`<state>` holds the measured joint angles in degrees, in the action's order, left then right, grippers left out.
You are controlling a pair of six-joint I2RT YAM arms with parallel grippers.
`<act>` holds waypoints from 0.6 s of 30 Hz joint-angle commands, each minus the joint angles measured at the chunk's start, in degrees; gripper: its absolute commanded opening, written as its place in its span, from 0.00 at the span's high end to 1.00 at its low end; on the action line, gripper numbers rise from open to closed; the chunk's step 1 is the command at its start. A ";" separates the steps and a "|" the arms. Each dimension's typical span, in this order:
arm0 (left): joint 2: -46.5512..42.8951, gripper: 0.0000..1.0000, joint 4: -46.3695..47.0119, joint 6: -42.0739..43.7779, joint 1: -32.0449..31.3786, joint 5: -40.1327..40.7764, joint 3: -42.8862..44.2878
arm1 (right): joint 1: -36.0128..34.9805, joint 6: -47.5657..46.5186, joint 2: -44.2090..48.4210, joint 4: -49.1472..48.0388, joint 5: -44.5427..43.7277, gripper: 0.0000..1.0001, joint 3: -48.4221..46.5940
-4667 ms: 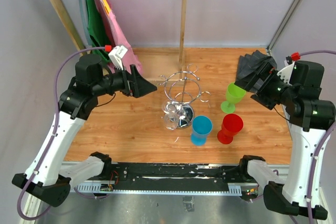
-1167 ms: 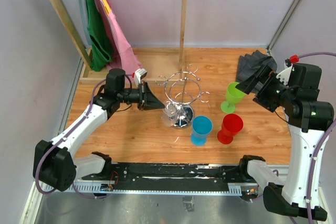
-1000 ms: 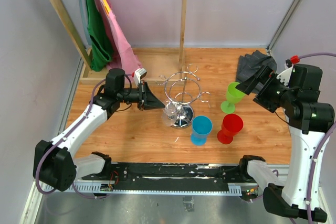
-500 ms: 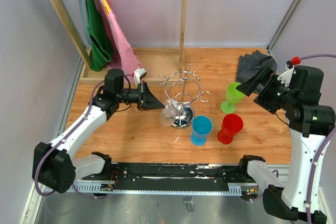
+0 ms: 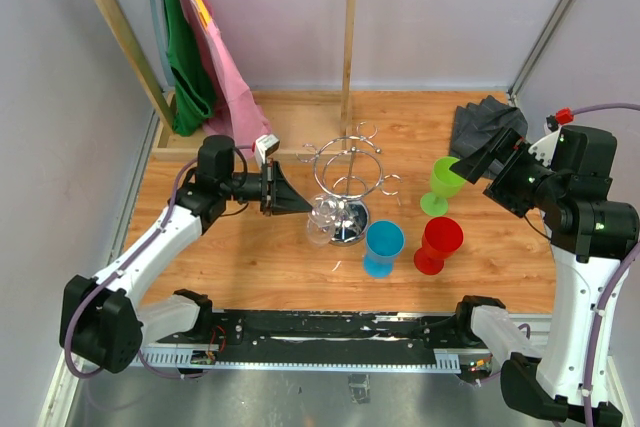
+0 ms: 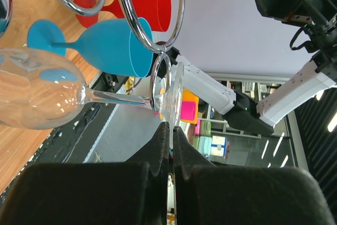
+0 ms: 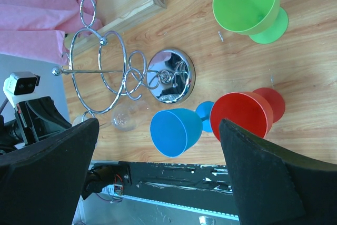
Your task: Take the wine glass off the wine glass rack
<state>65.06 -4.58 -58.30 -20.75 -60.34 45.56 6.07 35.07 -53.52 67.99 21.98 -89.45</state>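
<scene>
Clear wine glass (image 6: pixel 37 98) hanging by its foot from a curled loop arm, chrome wine glass rack (image 7: pixel 168 75) standing upright on the wooden counter (image 5: pixel 250 257), round shiny base down.

Clear glossy wine glass (image 6: pixel 37 98), shiny chrome wine glass rack (image 7: pixel 169 75), wooden table (image 5: pixel 240 257)

A clear wine glass (image 5: pixel 320 230), a chrome wine glass rack (image 5: pixel 348 162), a blue cup (image 5: pixel 383 244), a red cup (image 5: pixel 438 241), a green cup (image 5: pixel 447 179), a pink garment (image 5: pixel 225 57), a green garment (image 5: pixel 185 47) and a dark grey cloth (image 5: pixel 478 122) are seen against a wood-grain table (image 5: pixel 250 247).
</scene>
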 commanded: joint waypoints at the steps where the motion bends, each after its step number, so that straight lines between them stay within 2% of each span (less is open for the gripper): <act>1: -2.18 1.00 2.10 -0.63 0.20 -3.23 -0.71 | 0.28 -0.17 0.61 0.39 -0.66 0.02 -0.07; 18: -5.53 1.00 4.45 -2.44 0.26 -6.15 -2.52 | 0.28 -0.08 1.74 1.09 -0.53 0.02 -0.02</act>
<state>61.67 -2.74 -59.92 -20.75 -63.26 43.35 6.07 35.09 -52.53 68.05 21.93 -89.43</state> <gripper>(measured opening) 0.031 0.986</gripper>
